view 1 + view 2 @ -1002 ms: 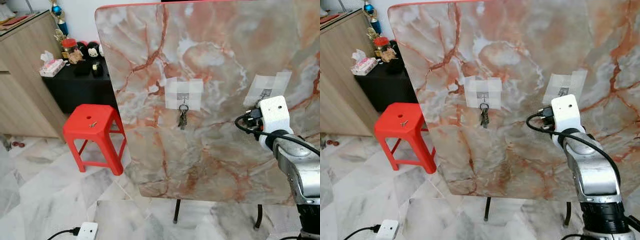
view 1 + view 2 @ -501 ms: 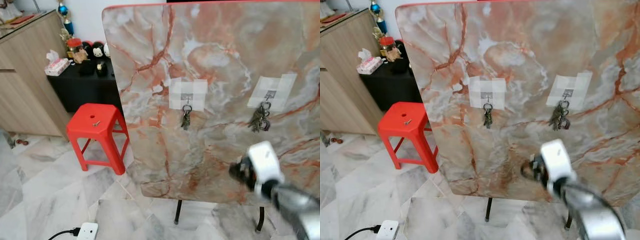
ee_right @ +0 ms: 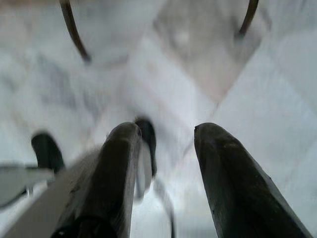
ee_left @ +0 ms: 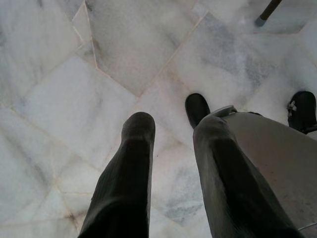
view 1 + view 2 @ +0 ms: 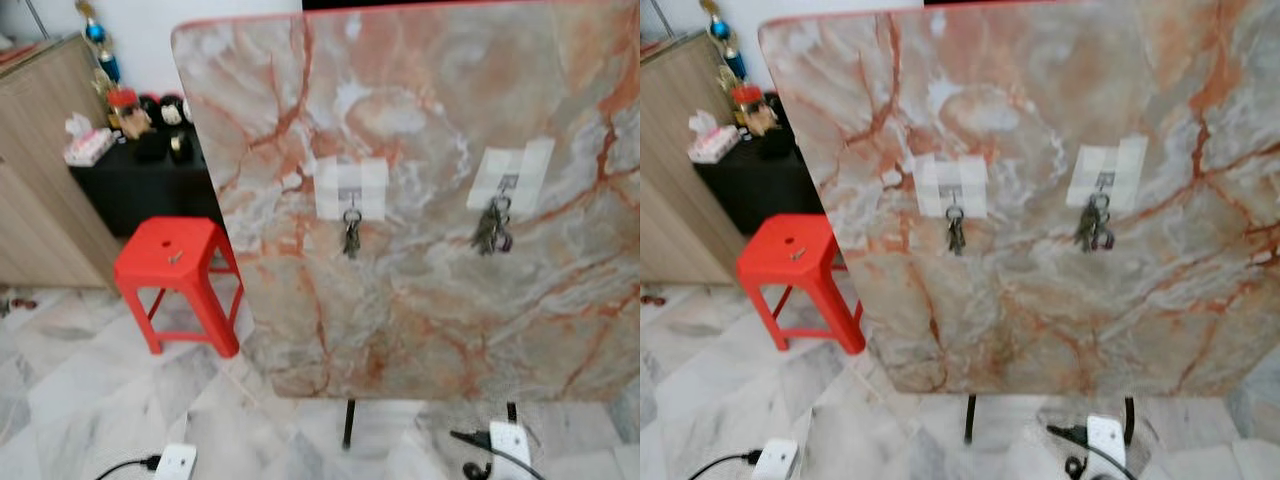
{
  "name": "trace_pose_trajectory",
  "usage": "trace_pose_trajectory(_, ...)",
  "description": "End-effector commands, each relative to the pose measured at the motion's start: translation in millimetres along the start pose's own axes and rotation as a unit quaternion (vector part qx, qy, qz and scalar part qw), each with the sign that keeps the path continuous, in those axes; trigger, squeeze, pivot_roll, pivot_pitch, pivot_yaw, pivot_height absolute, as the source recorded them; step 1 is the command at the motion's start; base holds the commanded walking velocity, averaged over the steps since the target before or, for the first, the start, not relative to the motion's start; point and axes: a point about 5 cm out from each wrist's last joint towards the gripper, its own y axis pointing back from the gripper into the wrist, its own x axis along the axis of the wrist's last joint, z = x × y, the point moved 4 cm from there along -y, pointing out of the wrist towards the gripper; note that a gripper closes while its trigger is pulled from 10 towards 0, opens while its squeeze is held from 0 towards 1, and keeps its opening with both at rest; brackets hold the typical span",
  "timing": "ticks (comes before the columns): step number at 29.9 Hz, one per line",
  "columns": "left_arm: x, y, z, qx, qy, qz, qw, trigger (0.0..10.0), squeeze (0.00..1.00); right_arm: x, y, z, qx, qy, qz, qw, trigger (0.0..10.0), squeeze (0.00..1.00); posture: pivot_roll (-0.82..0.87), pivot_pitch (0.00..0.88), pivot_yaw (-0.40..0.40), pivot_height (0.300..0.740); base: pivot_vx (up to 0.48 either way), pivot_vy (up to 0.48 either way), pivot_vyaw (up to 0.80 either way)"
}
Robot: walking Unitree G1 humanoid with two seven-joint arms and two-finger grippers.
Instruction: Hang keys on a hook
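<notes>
So both bunches look hung: the right keys (image 5: 492,228) dangle from the right hook (image 5: 505,184) on its taped patch, and the left keys (image 5: 351,236) hang from the left hook (image 5: 351,197), both on the upended marble tabletop (image 5: 420,120), which stands on thin black legs. I judge the hanging itself done, so the step in hand is clearing away without knocking anything. My right claw (image 3: 163,148) points down at the marble floor (image 3: 247,74), fingers spread and holding nothing; the left claw (image 4: 173,148) also hangs over the floor, likewise spread and empty. To do this well I'd keep both arms low and tucked, well apart from the slab, since a bump to the tabletop could shake the rings off those shallow stick-on hooks. I'd check the right bunch sits fully in the hook's curve; the view is soft and I can't tell how deep the ring sits. Underfoot, there's a white power strip (image 5: 507,437) with cable on the left, so I'd step back carefully. The red stool (image 5: 175,262) stands just left of the slab, so I'd avoid swinging that way.
</notes>
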Motion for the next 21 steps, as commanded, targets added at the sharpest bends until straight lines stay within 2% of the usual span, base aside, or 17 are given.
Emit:
trace_pose_trajectory(1, -7, 1.1, -1.3, 0.003, -0.001, -0.011, 1.0, 10.0, 0.0, -7, -1.5, -8.5, 0.01, -0.001, -0.004, 1.0, 10.0, 0.0, -0.15, 0.0, 0.05, 0.74, 0.0, 0.0, 0.0)
trace_pose_trajectory(2, -8, 1.1, -0.9, 0.002, 0.0, -0.011, 1.0, 10.0, 0.0, -8, -1.8, -9.8, 0.012, 0.001, -0.005, 1.0, 10.0, 0.0, -0.15, 0.0, 0.049, 0.74, 0.0, 0.0, 0.0)
trace_pose_trajectory(6, -10, 1.1, 1.7, -0.002, 0.006, -0.014, 1.0, 10.0, 0.0, 1, -4.0, -7.5, 0.003, -0.036, 0.022, 0.999, 10.0, 0.0, -0.16, 0.0, 0.045, 0.74, 0.0, 0.0, 0.0)
trace_pose_trajectory(9, -12, 1.1, 3.6, -0.006, 0.008, -0.016, 1.0, 10.0, 0.0, 6, -4.2, -2.0, -0.003, -0.044, 0.027, 0.999, 10.0, 0.0, -0.16, 0.0, 0.04, 0.74, 0.0, 0.371, 0.0)
trace_pose_trajectory(13, -12, 1.0, 4.8, -0.008, 0.002, -0.017, 1.0, 10.0, 0.0, 8, -4.1, 1.6, 0.0, -0.033, 0.028, 0.999, 10.0, 0.0, -0.16, 0.0, 0.036, 0.74, 0.0, 0.424, 0.0)
trace_pose_trajectory(21, -12, 0.9, 5.1, -0.005, -0.002, -0.017, 1.0, 10.0, 0.0, -10, -2.4, 14.9, -0.019, -0.054, 0.01, 0.998, 10.0, 0.0, -0.14, 0.0, 0.043, 0.74, 0.0, 0.422, 0.0)
